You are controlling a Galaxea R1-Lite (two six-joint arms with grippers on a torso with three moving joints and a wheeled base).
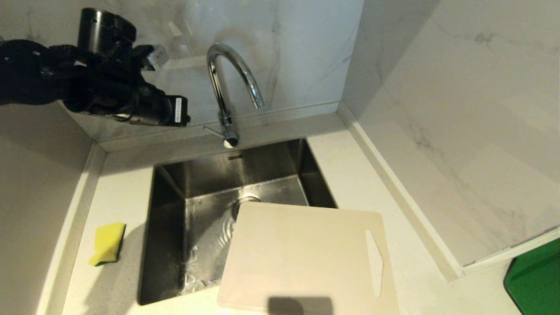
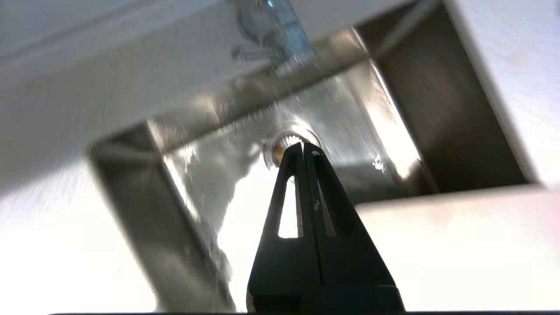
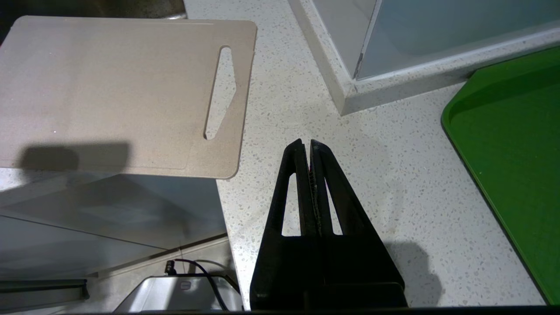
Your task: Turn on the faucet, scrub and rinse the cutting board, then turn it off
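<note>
The chrome faucet (image 1: 227, 78) arches over the back of the steel sink (image 1: 262, 159), its thin lever (image 1: 212, 130) sticking out at the base. The cream cutting board (image 1: 306, 258) lies flat across the sink's near right corner and the counter, slot handle to the right. My left arm (image 1: 131, 100) hangs high at the back left, just left of the faucet. The left gripper (image 2: 304, 146) is shut and empty, pointing down toward the drain, with the faucet (image 2: 271, 26) beyond it. The right gripper (image 3: 306, 142) is shut and empty over the counter beside the cutting board (image 3: 109, 87).
A yellow-and-green sponge (image 1: 107, 243) lies on the counter left of the sink. A green tray (image 1: 533, 275) sits at the far right, the same green tray (image 3: 512, 144) showing in the right wrist view. Marble walls close in behind and to the right. The sink floor looks wet.
</note>
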